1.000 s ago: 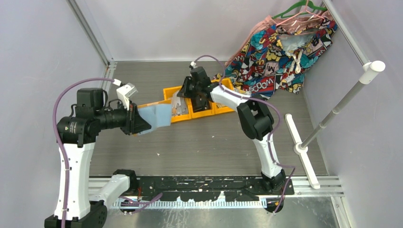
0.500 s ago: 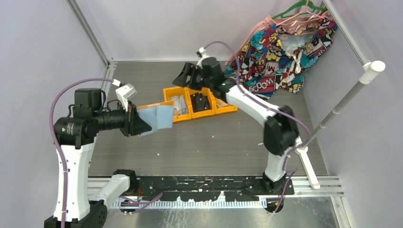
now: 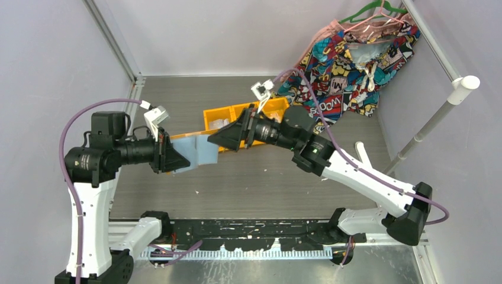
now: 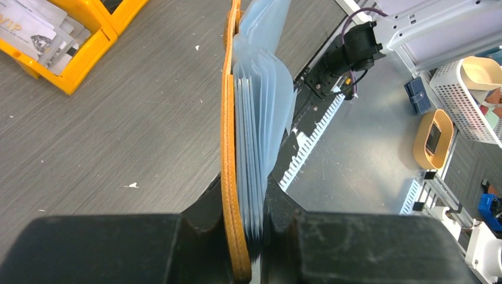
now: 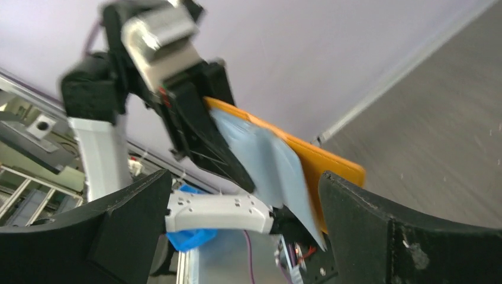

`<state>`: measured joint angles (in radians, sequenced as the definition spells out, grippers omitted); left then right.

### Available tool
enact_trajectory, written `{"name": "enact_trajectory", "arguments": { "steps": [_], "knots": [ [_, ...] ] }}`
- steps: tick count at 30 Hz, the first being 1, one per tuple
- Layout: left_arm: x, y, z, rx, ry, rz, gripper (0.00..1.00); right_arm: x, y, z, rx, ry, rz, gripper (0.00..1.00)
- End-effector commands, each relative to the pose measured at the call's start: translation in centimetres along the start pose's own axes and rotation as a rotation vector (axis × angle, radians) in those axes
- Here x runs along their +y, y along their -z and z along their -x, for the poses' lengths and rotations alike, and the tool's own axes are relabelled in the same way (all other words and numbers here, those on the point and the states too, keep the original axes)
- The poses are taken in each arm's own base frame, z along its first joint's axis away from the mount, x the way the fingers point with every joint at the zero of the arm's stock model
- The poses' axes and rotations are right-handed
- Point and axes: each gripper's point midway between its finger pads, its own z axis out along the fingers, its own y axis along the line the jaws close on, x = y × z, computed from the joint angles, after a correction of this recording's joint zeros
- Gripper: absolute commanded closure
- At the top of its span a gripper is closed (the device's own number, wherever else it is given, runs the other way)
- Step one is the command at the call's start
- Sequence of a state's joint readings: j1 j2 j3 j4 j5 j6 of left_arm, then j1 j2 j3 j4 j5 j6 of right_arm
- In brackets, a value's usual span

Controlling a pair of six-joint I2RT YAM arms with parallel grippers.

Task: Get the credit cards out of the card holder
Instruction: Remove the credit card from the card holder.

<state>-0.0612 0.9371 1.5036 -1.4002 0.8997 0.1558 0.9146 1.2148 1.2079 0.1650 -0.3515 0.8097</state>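
Observation:
My left gripper (image 3: pixel 171 157) is shut on the spine end of the card holder (image 3: pixel 200 150), held off the table. In the left wrist view the holder (image 4: pixel 260 106) stands edge-on, orange cover left, pale blue pockets fanned right, clamped in the left gripper (image 4: pixel 251 222). My right gripper (image 3: pixel 220 138) is open, pointing left at the holder's free edge, nearly touching. In the right wrist view the right gripper (image 5: pixel 245 204) frames the blue pockets (image 5: pixel 278 160) with nothing between its fingers. Pale credit cards (image 4: pixel 38 29) lie in the orange bin (image 4: pixel 83 65). Whether the pockets hold cards is hidden.
The orange bin (image 3: pixel 273 106) with three compartments sits mid-table behind the right arm. Colourful clothes (image 3: pixel 349 65) hang at the back right. A white rack pole (image 3: pixel 423 133) and its foot (image 3: pixel 374 180) stand at the right.
My right gripper left the bin, swung left and nearer to the holder, and opened wide. The left arm and holder stayed almost still.

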Motion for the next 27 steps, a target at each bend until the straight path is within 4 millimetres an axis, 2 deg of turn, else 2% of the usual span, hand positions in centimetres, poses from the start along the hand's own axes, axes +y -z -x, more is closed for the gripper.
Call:
{"name": "enact_trajectory", "arguments": {
  "steps": [1,5,12,14,18,23,27],
  "knots": [
    [-1.3,0.5,0.9,-0.031,-0.039,-0.049,1.00,-3.0,-0.6,-3.3,0.069,-0.011,-0.077,0.01],
    [-1.6,0.4,0.9,-0.033,-0.026,-0.072,1.00,-2.6,-1.0,-4.5,0.098,0.001,-0.050,0.00],
    [-2.4,0.2,0.9,-0.029,0.017,-0.130,1.00,-1.4,-1.3,-5.4,0.121,-0.005,0.033,0.01],
    [-3.0,0.2,1.0,-0.038,0.030,-0.163,1.00,-1.2,-1.5,-5.4,0.114,-0.026,0.051,0.04],
    [-3.3,0.1,1.6,-0.050,0.067,-0.189,1.00,-0.3,-1.5,-5.1,0.082,-0.051,0.104,0.19],
    [-3.1,0.0,1.4,-0.031,0.085,-0.191,1.00,0.9,-0.9,-4.9,0.068,-0.068,0.165,0.27],
    [-3.1,0.1,1.4,-0.033,0.093,-0.177,1.00,1.1,-1.0,-5.0,0.063,-0.090,0.192,0.30]
  ]
}}
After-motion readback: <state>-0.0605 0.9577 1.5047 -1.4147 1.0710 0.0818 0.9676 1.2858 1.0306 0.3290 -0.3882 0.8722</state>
